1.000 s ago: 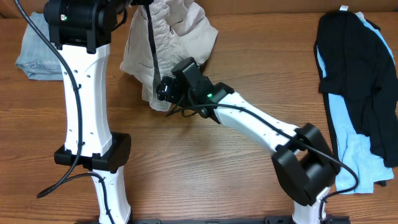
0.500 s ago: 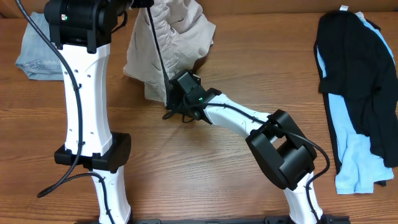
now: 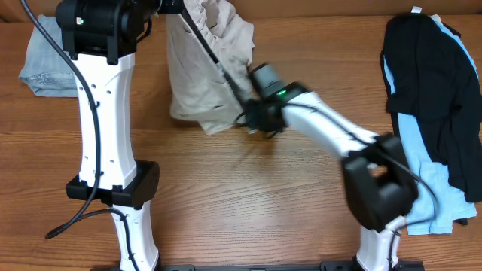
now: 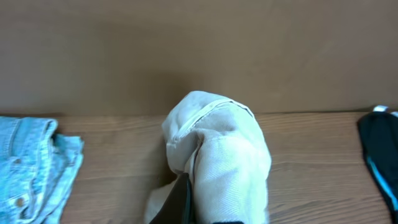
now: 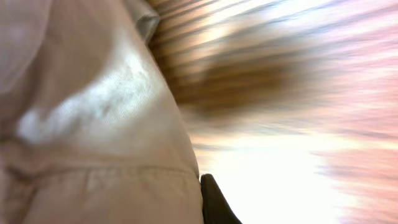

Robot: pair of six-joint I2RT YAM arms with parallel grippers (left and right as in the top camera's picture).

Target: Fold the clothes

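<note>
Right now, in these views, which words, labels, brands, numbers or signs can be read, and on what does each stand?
No text can be read in any view.
The white tag at the top of the black garment: too small to read.
The khaki shorts and the denim shorts: no lettering shows.

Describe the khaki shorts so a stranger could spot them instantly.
Start at the wooden table, far edge, middle. There the khaki shorts are bunched between faded denim shorts at left and a black and light-blue pile at right. They are the only beige piece.
</note>
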